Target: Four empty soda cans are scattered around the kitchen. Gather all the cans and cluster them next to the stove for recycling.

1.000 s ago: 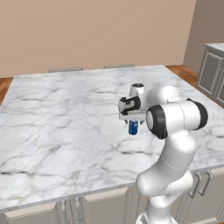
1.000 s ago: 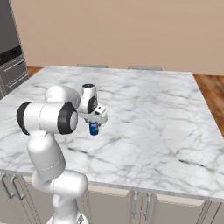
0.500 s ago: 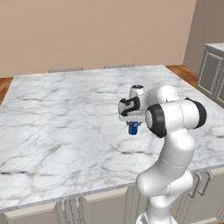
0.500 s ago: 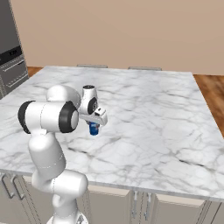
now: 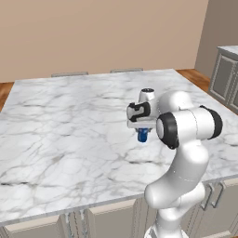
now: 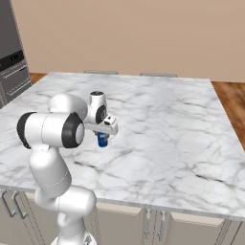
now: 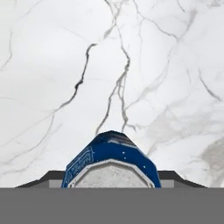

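No text, brand or number can be read in these pictures. The blue soda can carries a small pale printed panel on its side, but the marks in it are too blurred to make out any letters.

Before me spreads a white marble island top with grey veins, filling mid-frame. A plain peach wall runs across the top. Wood floor shows at right. Grey-beige panelled cabinets stand upper right; dark appliance fronts upper left.
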{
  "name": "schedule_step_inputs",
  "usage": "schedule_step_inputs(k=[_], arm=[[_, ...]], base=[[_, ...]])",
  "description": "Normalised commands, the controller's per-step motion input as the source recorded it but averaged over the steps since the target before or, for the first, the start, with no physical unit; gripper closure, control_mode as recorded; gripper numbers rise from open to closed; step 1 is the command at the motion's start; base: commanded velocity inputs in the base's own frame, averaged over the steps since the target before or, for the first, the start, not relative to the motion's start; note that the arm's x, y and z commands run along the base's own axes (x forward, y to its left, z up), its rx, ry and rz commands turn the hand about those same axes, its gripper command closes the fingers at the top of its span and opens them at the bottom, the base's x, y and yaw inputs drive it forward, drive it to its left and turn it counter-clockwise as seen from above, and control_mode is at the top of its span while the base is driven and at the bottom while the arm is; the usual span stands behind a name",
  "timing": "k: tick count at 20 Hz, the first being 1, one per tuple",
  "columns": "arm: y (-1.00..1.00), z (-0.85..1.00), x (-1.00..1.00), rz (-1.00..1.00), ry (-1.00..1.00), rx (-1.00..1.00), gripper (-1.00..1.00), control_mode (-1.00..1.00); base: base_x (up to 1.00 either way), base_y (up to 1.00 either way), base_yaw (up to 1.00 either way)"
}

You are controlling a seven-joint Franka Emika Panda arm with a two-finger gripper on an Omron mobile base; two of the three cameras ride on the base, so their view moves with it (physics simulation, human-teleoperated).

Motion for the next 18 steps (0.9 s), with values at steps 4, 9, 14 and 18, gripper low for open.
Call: schedule_step_inputs(k=[4, 9, 14, 18], arm=[[0.00, 0.36, -0.14, 0.07, 0.00, 0.00, 1.00, -1.00], [0.00, 0.31, -0.12, 0.00, 0.00, 0.00, 1.00, -1.00], [0.00, 0.28, -0.19, 0.00, 0.00, 0.00, 1.00, -1.00], [0.00, 0.26, -0.20, 0.00, 0.00, 0.00, 1.00, -1.00]], base=[[0.00, 0.00, 0.00], [0.00, 0.00, 0.00], [0.00, 0.00, 0.00], [0.00, 0.00, 0.00]])
